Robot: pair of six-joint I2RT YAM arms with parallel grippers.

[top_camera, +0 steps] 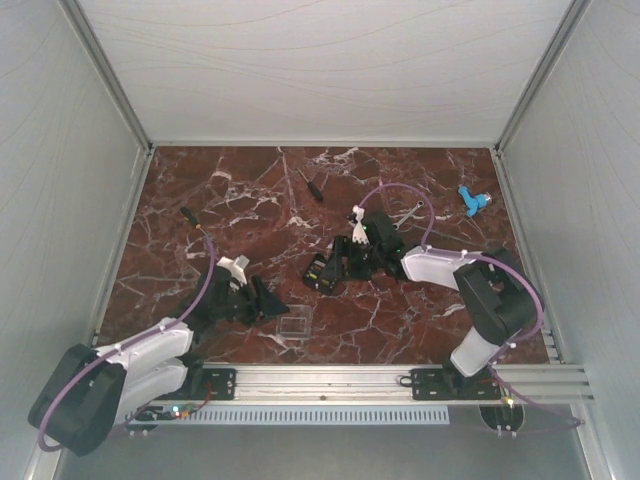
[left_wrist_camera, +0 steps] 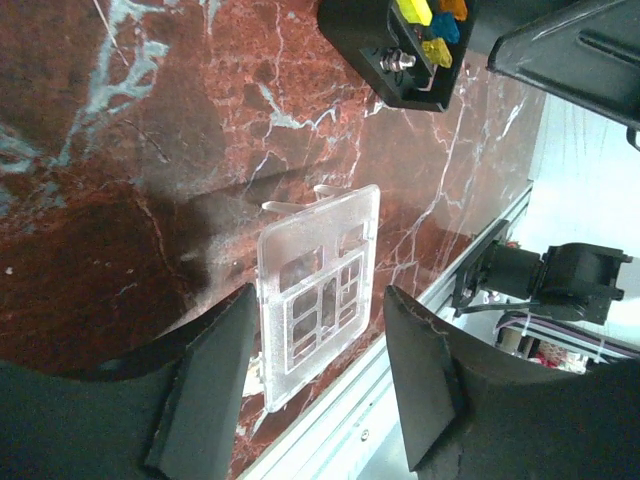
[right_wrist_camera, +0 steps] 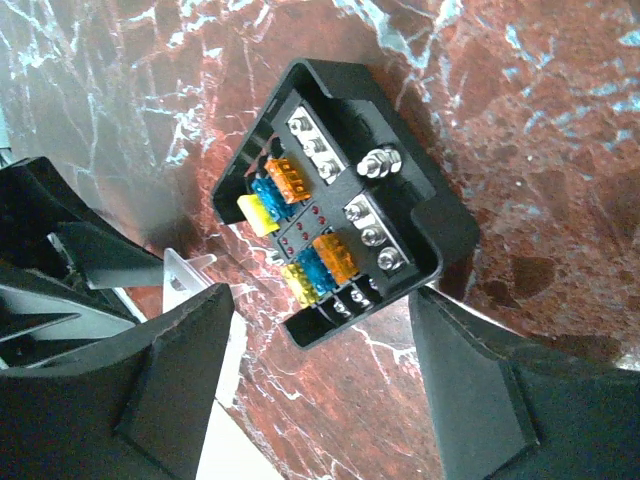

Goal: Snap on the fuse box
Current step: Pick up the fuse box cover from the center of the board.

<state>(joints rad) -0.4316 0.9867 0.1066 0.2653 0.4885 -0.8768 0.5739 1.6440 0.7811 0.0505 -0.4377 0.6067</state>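
- While the fuse box [right_wrist_camera: 345, 230] lies face up on the counter [right_wrist_camera: 560, 120], its orange, yellow and blue fuses showing, the right tool [right_wrist_camera: 320, 300] stands over the box's near end with fingers spread, one on each side, pinching nothing.
- In the top view the fuse box [top_camera: 322, 272] sits mid-counter, just at the right tool's tip.
- The left tool [left_wrist_camera: 320, 300] is spread too, its fingers [left_wrist_camera: 215, 390] flanking a clear lid [left_wrist_camera: 320, 290] lying on the counter; no pinch shows.
- From the left wrist the fuse box [left_wrist_camera: 400, 50] lies beyond the lid, apart from it and outside that tool's reach.
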